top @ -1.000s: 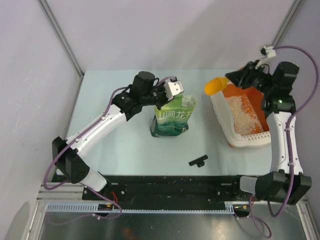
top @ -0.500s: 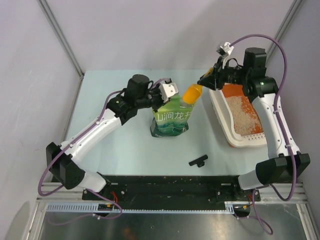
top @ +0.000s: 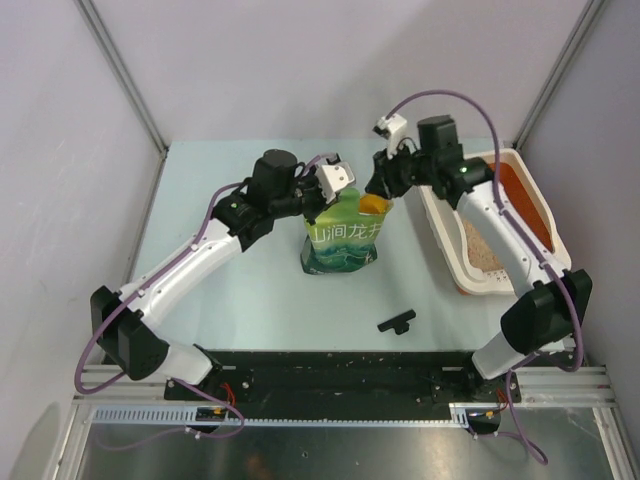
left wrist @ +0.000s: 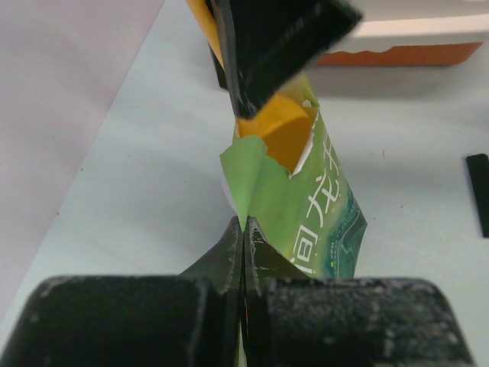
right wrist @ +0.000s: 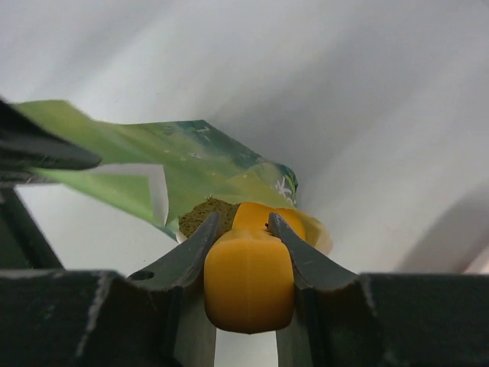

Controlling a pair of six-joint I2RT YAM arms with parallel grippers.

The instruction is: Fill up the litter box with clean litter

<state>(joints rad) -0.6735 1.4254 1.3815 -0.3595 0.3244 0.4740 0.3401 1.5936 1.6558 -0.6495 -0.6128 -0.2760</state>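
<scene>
The green bag point(top: 345, 243) stands mid-table with its mouth open. My left gripper point(top: 335, 184) is shut on the bag's top edge, as the left wrist view point(left wrist: 244, 229) shows. My right gripper point(top: 381, 188) is shut on the handle of the orange scoop point(top: 375, 205), whose bowl is dipped into the bag's mouth. The right wrist view shows the scoop point(right wrist: 248, 279) between the jaws and brownish granules point(right wrist: 205, 215) inside the bag point(right wrist: 191, 157). The litter box point(top: 441, 228) lies at the right with clean litter point(top: 483, 252) in its near part.
A small black part point(top: 396, 321) lies on the table in front of the bag, also at the right edge of the left wrist view point(left wrist: 477, 191). The right arm crosses over the litter box's far left corner. Grey walls close in the table's back and sides.
My right arm has swung left from over the litter box to the bag, carrying the orange scoop, whose bowl now sits in the bag's mouth. The left gripper kept its hold.
</scene>
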